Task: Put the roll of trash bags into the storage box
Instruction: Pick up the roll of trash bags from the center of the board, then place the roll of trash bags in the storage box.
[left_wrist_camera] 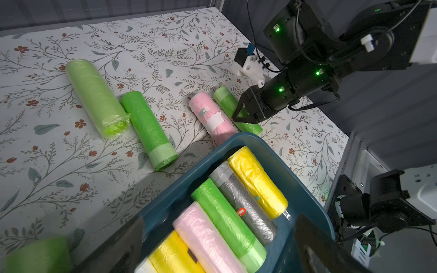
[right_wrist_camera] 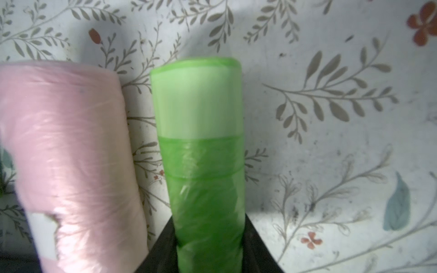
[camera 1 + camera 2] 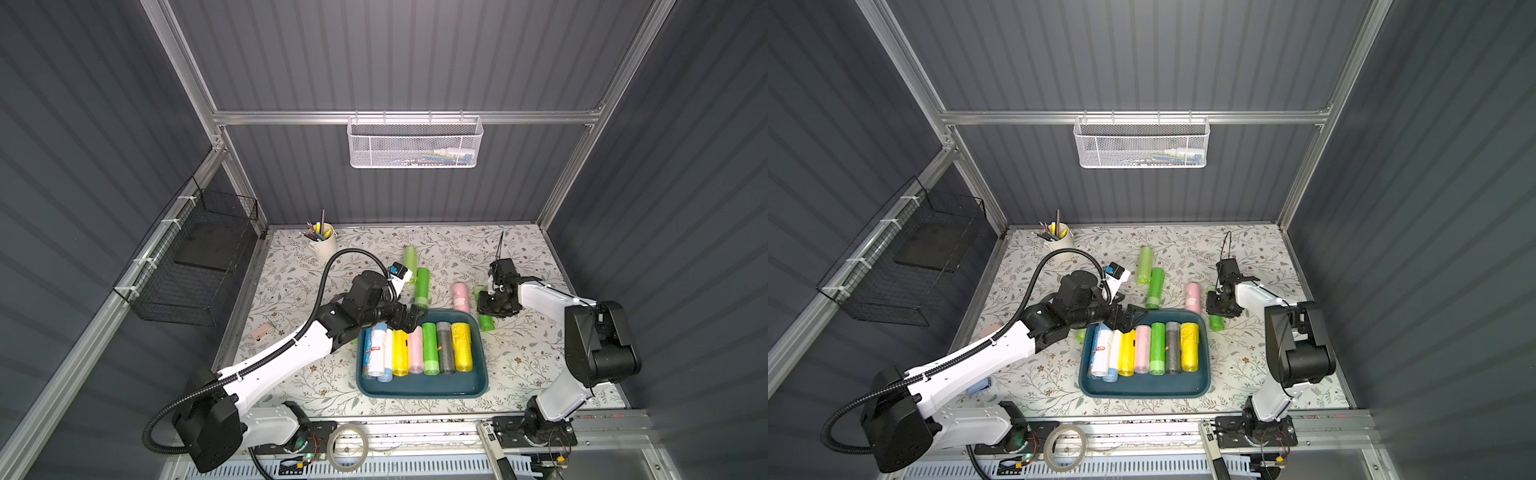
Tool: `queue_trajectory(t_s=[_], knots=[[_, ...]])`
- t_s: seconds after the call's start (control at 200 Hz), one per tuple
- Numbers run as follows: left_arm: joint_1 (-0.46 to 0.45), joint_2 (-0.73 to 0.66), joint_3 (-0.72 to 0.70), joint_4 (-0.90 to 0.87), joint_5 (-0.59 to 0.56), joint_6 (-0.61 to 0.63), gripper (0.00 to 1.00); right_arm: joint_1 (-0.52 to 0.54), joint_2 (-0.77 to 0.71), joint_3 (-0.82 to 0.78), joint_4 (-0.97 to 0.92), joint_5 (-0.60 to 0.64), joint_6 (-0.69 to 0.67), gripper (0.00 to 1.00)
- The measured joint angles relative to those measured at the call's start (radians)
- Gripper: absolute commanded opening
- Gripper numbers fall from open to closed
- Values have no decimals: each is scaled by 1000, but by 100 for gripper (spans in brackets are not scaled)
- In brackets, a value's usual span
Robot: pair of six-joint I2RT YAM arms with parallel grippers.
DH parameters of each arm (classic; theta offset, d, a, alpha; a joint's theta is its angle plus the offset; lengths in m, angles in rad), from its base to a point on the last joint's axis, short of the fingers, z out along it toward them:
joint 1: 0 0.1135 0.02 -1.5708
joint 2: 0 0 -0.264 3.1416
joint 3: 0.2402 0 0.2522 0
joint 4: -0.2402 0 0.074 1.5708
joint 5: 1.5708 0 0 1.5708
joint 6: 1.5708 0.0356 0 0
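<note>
Aluminium front rail (image 3: 415,428): nearest edge of the cell; a roll of clear tape (image 3: 347,446) lies on it between the two arm bases.
Table (image 3: 519,365): covered in a pale sheet printed with leafy twigs and small red flowers.
Storage box (image 3: 419,390): dark teal, near the middle of the table; a row of rolls (image 3: 415,349) lies side by side against its far wall, white and blue at the left, then yellow, pink, green, grey and yellow.
Left gripper (image 3: 409,318): jaws spread wide and holding nothing, above the middle of the box's far edge.
Left arm (image 3: 282,357): reaches from the near left base forward and rightward, low over the table, with the wrist about level.
Green roll of trash bags (image 3: 485,322): outside the box, on the table just beyond its far right corner, beside a pink roll (image 3: 460,297).
Right gripper (image 3: 484,307): jaws closed onto the green roll of trash bags, one finger on each side in the right wrist view.
Right arm (image 3: 544,299): rises from the near right base to a high elbow; the forearm runs leftward and the wrist bends down.
Other loose rolls: a darker green roll (image 3: 422,286) beyond the box, with a pale green roll (image 3: 410,257) just beside it, farther back.
Pen cup (image 3: 322,245): far left corner of the table.
Room: dark ribbed walls on an aluminium frame; a black wire basket (image 3: 195,266) on the left wall, a white mesh basket (image 3: 415,143) on the back rail.
</note>
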Motion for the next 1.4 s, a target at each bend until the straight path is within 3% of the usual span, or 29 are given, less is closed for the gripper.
queue_trajectory(t_s=[0.28, 0.525, 0.69, 0.936, 1.241, 1.396], knots=[[0, -98, -22, -40, -60, 10, 100, -1, -203, -35, -47, -23, 7, 29], [0, -218, -23, -219, -165, 56, 100, 18, -461, -82, -61, -203, 51, 29], [1, -372, -74, -339, -173, 78, 100, 179, -611, -143, -36, -299, 178, 29], [1, -498, -106, -466, -68, 32, 100, 403, -651, -224, 86, -350, 417, 29], [1, -667, -159, -486, 11, 5, 100, 647, -598, -267, 309, -257, 668, 29], [1, -685, -162, -478, 46, 5, 100, 729, -517, -291, 420, -203, 769, 30]])
